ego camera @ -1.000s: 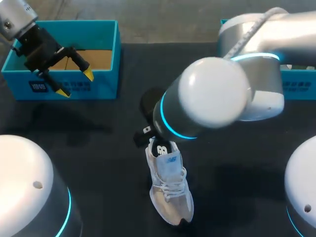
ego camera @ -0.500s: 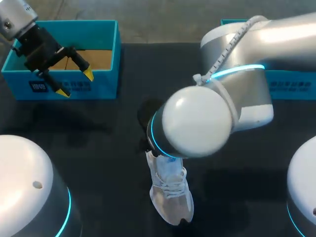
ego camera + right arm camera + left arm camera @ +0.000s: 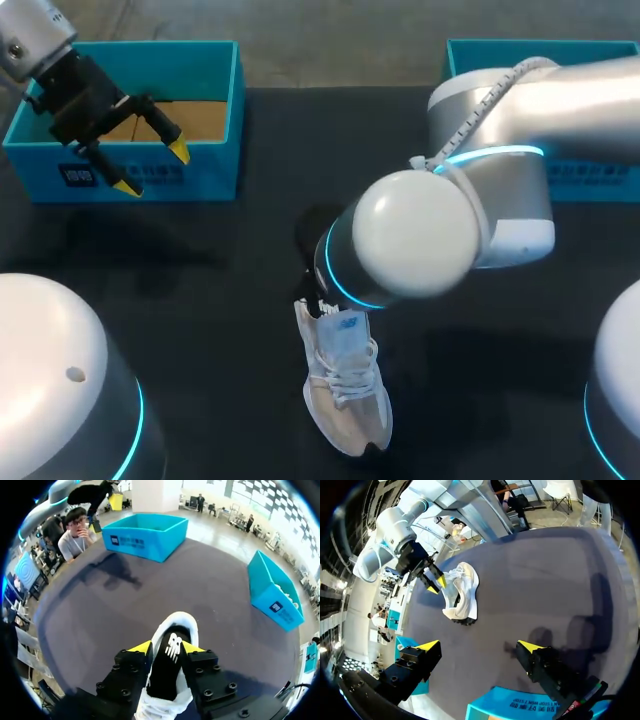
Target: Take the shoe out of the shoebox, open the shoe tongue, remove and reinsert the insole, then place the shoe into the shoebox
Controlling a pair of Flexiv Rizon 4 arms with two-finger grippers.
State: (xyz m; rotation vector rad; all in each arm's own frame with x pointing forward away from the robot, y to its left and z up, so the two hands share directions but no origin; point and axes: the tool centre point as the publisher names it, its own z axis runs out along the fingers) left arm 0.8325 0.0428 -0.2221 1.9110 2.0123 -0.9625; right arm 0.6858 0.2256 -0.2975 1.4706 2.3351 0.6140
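Right tool [image 3: 167, 648] down at white sneaker's [image 3: 345, 400] heel opening, grasp unclear, arm arched above; left tool [image 3: 153, 168] gaping, empty, at teal cardboard shoebox [image 3: 205, 175].

No print here is clear enough for me to read. A white logo [image 3: 173, 646] marks the black insole [image 3: 162, 675] inside the shoe [image 3: 176, 620] at my right claw [image 3: 167, 649]. Beyond the shoe, the shoebox [image 3: 150, 540] and a second box [image 3: 262, 587] each carry a small black label.

- right gripper [image 3: 167, 649] at heel end of white shoe [image 3: 175, 622], black insole [image 3: 169, 667] visible inside
- blue shoebox [image 3: 145, 535] and second blue box [image 3: 275, 592] ahead on dark table [image 3: 100, 605], well apart
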